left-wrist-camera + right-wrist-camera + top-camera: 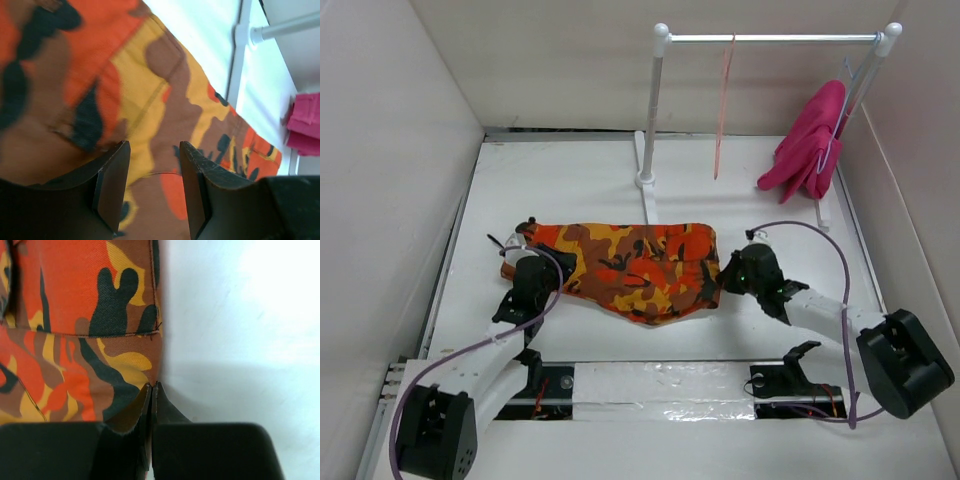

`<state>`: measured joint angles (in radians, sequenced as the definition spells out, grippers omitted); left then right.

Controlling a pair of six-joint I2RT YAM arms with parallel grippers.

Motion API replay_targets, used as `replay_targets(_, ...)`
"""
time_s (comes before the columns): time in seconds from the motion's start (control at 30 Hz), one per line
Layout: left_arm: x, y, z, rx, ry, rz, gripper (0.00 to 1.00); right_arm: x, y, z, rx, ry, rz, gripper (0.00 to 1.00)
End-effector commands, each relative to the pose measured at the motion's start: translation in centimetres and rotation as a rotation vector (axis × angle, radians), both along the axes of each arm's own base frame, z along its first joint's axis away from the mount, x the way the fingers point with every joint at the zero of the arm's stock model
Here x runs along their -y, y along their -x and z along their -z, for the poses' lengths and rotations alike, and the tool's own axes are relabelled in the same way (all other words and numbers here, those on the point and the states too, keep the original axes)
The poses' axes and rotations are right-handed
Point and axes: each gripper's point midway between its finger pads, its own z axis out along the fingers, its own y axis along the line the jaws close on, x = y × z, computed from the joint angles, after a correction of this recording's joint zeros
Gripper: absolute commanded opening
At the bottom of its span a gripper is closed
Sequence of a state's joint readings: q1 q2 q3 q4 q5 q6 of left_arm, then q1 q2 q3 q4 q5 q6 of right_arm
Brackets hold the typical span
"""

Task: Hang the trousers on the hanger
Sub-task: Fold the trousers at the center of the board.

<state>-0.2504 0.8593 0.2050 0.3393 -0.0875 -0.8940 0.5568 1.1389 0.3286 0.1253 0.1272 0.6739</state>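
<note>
The camouflage trousers (630,265) lie flat and folded on the white table, in front of the rail. They also show in the left wrist view (150,90) and the right wrist view (85,315). My left gripper (552,280) is low over their left end with its jaws open and cloth showing between the fingers (152,150). My right gripper (724,275) is at their right edge with its jaws shut, pinching the hem at the tips (151,386). The salmon-pink hanger (723,100) hangs from the rail, seen edge-on and empty.
The white tube rail frame (770,38) stands at the back, its left post and foot (647,150) just behind the trousers. A magenta garment (810,140) hangs on a pale wire hanger (842,110) at the rail's right end. Walls enclose the table.
</note>
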Motion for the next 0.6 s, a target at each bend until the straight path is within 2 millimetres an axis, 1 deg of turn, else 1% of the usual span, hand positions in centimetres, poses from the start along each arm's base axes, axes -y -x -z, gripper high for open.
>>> replay_targets(0.0, -2.2, 1.7, 2.2, -0.060, -0.032, -0.100, 0.42, 0.8, -4.5, -3.4, 0.123, 0.023, -0.054, 0.00)
replay_targets(0.03, -2.7, 2.4, 3.1, -0.087, -0.043, -0.116, 0.42, 1.0, -5.5, -3.6, 0.104, 0.038, -0.055, 0.00)
replay_targets(0.07, -2.7, 2.4, 2.6, -0.064, -0.037, -0.117, 0.42, 1.5, -6.3, -3.7, 0.104, 0.055, -0.047, 0.00)
replay_targets(0.1, -2.7, 2.6, 2.5, -0.055, -0.038, -0.114, 0.42, 1.5, -6.5, -3.8, 0.098, 0.049, -0.076, 0.00)
replay_targets(0.13, -2.7, 2.8, 2.5, -0.056, -0.038, -0.107, 0.42, 2.2, -7.3, -4.0, 0.099, 0.052, -0.061, 0.06)
replay_targets(0.17, -2.6, 2.7, 2.0, -0.040, -0.037, -0.099, 0.42, 2.5, -7.6, -4.2, 0.104, 0.057, -0.061, 0.16)
replay_targets(0.2, -2.5, 2.6, 0.9, -0.004, -0.038, -0.090, 0.42, 3.0, -7.8, -4.4, 0.113, 0.074, -0.069, 0.27)
replay_targets(0.23, -2.2, 2.6, 0.4, 0.004, -0.037, -0.069, 0.41, 3.5, -7.9, -4.8, 0.118, 0.083, -0.066, 0.43)
replay_targets(0.27, -1.9, 2.3, -0.9, 0.040, -0.032, -0.052, 0.41, 3.8, -7.9, -6.3, 0.147, 0.083, -0.066, 0.48)
replay_targets(0.3, -1.7, 2.2, -2.2, 0.084, -0.040, -0.029, 0.41, 3.9, -7.9, -7.3, 0.174, 0.091, -0.069, 0.53)
replay_targets(0.33, -1.1, 2.0, -3.3, 0.116, -0.029, 0.004, 0.41, 3.5, -7.8, -8.3, 0.201, 0.088, -0.080, 0.56)
replay_targets(0.37, -0.4, 1.8, -4.7, 0.152, -0.022, 0.036, 0.40, 2.5, -7.3, -9.3, 0.229, 0.083, -0.111, 0.57)
replay_targets(0.4, 0.2, 1.7, -5.3, 0.167, -0.019, 0.062, 0.38, 1.7, -7.2, -11.0, 0.275, 0.066, -0.130, 0.54)
replay_targets(0.43, 0.9, 1.4, -7.1, 0.210, -0.015, 0.092, 0.32, 0.7, -7.4, -12.1, 0.319, 0.043, -0.155, 0.34)
replay_targets(0.47, 1.6, 1.2, -7.3, 0.206, -0.022, 0.118, 0.27, -0.4, -7.4, -12.7, 0.343, 0.017, -0.185, 0.25)
replay_targets(0.5, 2.4, 1.2, -7.9, 0.216, -0.025, 0.153, 0.23, -2.3, -7.1, -12.2, 0.328, -0.021, -0.259, 0.19)
replay_targets(0.53, 3.0, 0.8, -9.5, 0.252, -0.024, 0.182, 0.17, -3.1, -7.4, -12.2, 0.328, -0.039, -0.289, 0.07)
replay_targets(0.57, 3.3, 0.4, -9.4, 0.240, -0.032, 0.195, 0.15, -4.2, -7.7, -12.3, 0.332, -0.053, -0.327, 0.04)
